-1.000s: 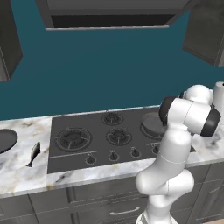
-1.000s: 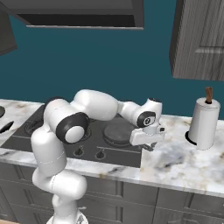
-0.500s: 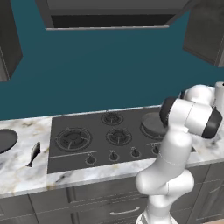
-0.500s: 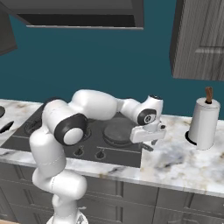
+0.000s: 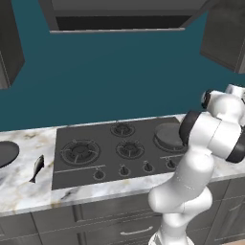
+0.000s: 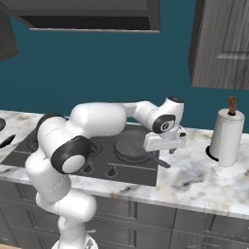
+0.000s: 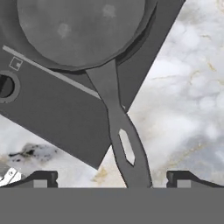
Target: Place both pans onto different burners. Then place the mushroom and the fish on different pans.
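Note:
One dark pan [image 7: 78,30] sits on the right-hand burner of the cooktop [image 7: 52,113], its thin handle [image 7: 120,131] reaching out over the marble. My gripper [image 7: 113,180] hangs open just above the handle's end, one fingertip on either side, touching nothing. From the right base view, the gripper [image 6: 164,147] hovers over that pan [image 6: 130,146]. The second pan [image 5: 5,154] lies on the counter at the far left, cut by the frame edge. The fish [image 5: 37,168] lies beside it on the marble. The mushroom is out of view.
Free burners [image 5: 80,152] lie left and centre of the cooktop, with a row of knobs [image 5: 123,170] along its front. A paper towel roll [image 6: 226,136] stands on the counter to the right. A range hood [image 5: 115,21] and wall cabinets hang overhead.
The hand has risen slightly off the pan handle and its jaws have spread a touch wider. The pan stays on the right burner.

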Motion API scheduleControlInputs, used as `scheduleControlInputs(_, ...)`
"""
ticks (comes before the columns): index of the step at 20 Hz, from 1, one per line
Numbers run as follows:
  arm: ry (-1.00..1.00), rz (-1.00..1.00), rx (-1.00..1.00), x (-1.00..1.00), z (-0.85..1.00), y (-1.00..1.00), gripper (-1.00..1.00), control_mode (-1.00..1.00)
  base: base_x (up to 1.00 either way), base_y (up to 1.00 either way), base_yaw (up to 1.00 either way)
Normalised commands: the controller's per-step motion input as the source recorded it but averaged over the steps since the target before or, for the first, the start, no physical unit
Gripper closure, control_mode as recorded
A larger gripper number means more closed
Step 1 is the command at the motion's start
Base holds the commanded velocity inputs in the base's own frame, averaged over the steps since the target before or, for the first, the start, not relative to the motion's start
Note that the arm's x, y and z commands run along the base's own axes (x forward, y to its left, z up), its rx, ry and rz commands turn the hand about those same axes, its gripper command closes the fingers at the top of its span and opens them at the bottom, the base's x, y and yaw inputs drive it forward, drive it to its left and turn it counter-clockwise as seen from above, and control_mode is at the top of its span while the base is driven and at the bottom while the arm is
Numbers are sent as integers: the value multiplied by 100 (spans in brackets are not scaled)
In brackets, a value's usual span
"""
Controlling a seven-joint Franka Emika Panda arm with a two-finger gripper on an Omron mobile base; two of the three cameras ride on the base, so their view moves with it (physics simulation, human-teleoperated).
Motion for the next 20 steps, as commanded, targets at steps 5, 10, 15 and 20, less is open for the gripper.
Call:
scheduleControlInputs(5,0,-29,0,-32,42,25,-100,-100,0,0,0)
scheduleControlInputs(10,0,-32,0,-38,36,23,-100,-100,0,0,0)
scheduleControlInputs(15,0,-34,0,-40,19,10,-100,-100,0,0,0)
scheduleControlInputs(20,0,-31,0,-22,19,44,-100,-100,0,0,0)
